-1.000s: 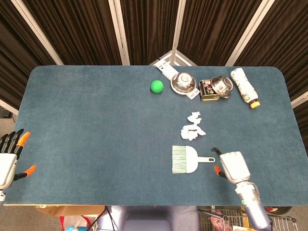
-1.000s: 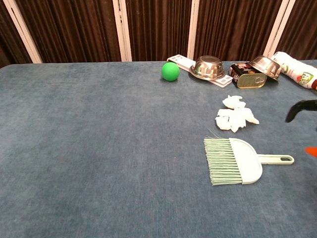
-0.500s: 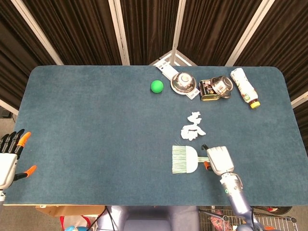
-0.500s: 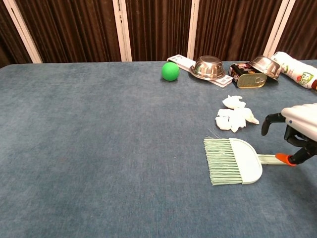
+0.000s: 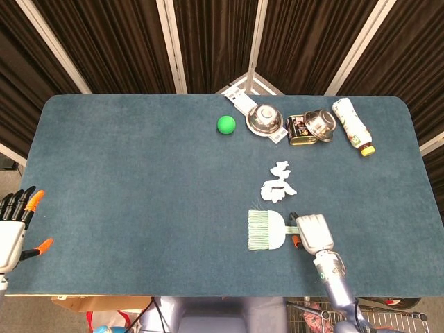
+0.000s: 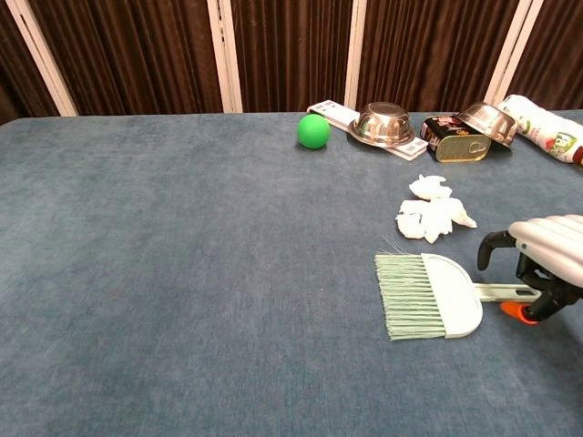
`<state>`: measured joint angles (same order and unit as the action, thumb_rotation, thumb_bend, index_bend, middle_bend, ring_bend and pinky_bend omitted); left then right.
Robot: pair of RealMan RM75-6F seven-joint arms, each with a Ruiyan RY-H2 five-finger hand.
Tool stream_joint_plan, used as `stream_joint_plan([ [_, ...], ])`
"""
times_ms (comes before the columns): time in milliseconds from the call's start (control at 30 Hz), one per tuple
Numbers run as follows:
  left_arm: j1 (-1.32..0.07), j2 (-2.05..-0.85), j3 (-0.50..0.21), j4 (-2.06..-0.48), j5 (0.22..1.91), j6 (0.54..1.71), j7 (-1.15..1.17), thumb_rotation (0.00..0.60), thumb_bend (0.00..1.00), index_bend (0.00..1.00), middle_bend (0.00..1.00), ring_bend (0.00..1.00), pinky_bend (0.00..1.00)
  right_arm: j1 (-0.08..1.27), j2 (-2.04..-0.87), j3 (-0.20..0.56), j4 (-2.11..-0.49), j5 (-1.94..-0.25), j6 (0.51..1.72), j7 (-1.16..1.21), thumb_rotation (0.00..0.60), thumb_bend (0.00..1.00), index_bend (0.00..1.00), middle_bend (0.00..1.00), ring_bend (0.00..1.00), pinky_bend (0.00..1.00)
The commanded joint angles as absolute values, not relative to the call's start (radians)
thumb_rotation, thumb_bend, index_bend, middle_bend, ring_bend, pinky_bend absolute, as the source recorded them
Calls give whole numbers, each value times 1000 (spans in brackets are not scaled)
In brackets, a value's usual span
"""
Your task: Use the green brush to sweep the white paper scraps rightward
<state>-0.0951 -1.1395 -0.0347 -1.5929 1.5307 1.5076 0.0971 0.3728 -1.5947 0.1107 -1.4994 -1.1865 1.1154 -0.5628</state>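
1. Your right hand (image 6: pixel 547 250) sits over the handle of the green brush (image 6: pixel 428 296). Its fingers (image 6: pixel 492 244) curl down around the handle, but you can't tell from either view whether they have closed on it. The orange thumb tip is low by the handle's end.
2. The brush lies flat on the blue surface (image 5: pixel 139 180), bristles pointing left, handle pointing right toward your hand.
3. The white paper scraps (image 6: pixel 433 214) sit just beyond the brush head on the far side, near it but not touching. They form a small clump in two patches.
4. Your left hand (image 5: pixel 14 229) is at the near left edge, well apart from everything, fingers spread and holding nothing.
5. Risk: the handle is thin and flat on the surface. If you close too shallow, the fingers may slide off or just push the brush leftward.
6. Risk: the bristles face left while the sweep must go right. You need to reorient the brush, and a loose hold could let it twist in your hand.
7. Risk: the scraps are light. A fast or high stroke could scatter them or skip over them.
8. Risk: a far overshoot could carry toward the tin can (image 5: pixel 300 130), the steel bowls (image 5: pixel 264 119) and the bottle (image 5: pixel 352 125) at the back.
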Motion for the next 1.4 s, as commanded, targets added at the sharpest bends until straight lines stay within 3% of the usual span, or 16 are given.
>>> stream_joint_plan([
  [33, -95, -1139, -35, -1593, 1531, 1508, 97, 600, 0, 0, 0, 0, 0, 374, -1602, 107, -1493, -1184, 1117, -558, 600, 325, 395, 955, 979, 878],
  [367, -95, -1139, -34, -1594, 1530, 1506, 96, 600, 0, 0, 0, 0, 0, 383, -1620, 108, -1464, -1161, 1117, -550, 600, 325, 430, 955, 979, 878],
  [567, -95, -1138, -34, -1595, 1529, 1505, 96, 600, 0, 0, 0, 0, 0, 382, -1624, 103, -1445, -1145, 1115, -544, 600, 326, 595, 955, 979, 878],
  [700, -95, -1138, -33, -1596, 1529, 1504, 96, 600, 0, 0, 0, 0, 0, 382, -1621, 98, -1440, -1141, 1115, -539, 600, 351, 653, 955, 979, 878],
  [1200, -95, -1138, -35, -1597, 1525, 1503, 94, 600, 0, 0, 0, 0, 0, 391, -1578, 103, -1479, -1158, 1138, -539, 600, 488, 718, 955, 979, 878],
  [1400, -95, -1138, -35, -1597, 1524, 1502, 94, 600, 0, 0, 0, 0, 0, 410, -1515, 123, -1544, -1178, 1165, -596, 600, 496, 724, 955, 979, 878],
])
